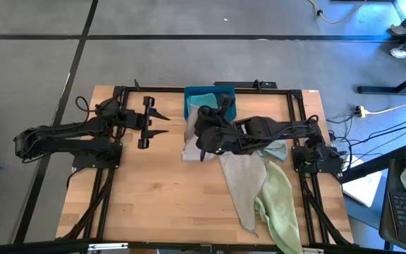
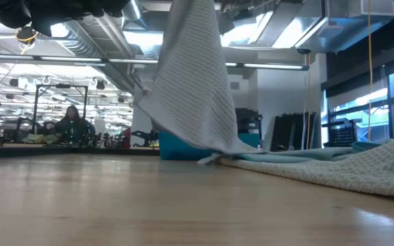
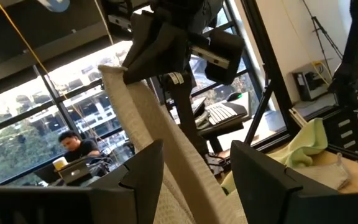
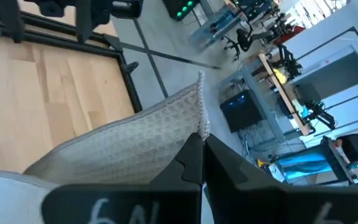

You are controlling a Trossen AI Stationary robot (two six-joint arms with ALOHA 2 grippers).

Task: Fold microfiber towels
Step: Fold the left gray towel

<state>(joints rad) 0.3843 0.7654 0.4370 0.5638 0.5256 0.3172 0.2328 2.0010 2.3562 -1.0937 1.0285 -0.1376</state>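
1. Right gripper (image 1: 201, 152) is clamped shut on an edge of a pale grey-beige towel (image 2: 193, 82), lifted above the table's middle; the right wrist view shows its closed fingers (image 4: 191, 163) pinching the hemmed border
2. The held towel hangs near-vertical in the low view, long axis upright, its lower corner touching the wooden table (image 1: 154, 204) just in front of the teal-blue bin (image 1: 206, 95)
3. Judged light, thin and limp: it drapes without holding shape, so a single pinch lets it swing and bunch. A second hold on the neighbouring corner of the same hem appears the sound choice
4. Left gripper (image 1: 162, 123) stands apart from the towel with fingers open and nothing between them, pointing toward the hanging cloth
5. Other towels lie on the right half of the table: a second grey-beige one (image 1: 244, 187) running diagonally toward the front edge, a pale green one (image 1: 279, 204) overhanging that edge beside it, and a pale blue one (image 1: 277, 149) partly hidden under the right arm
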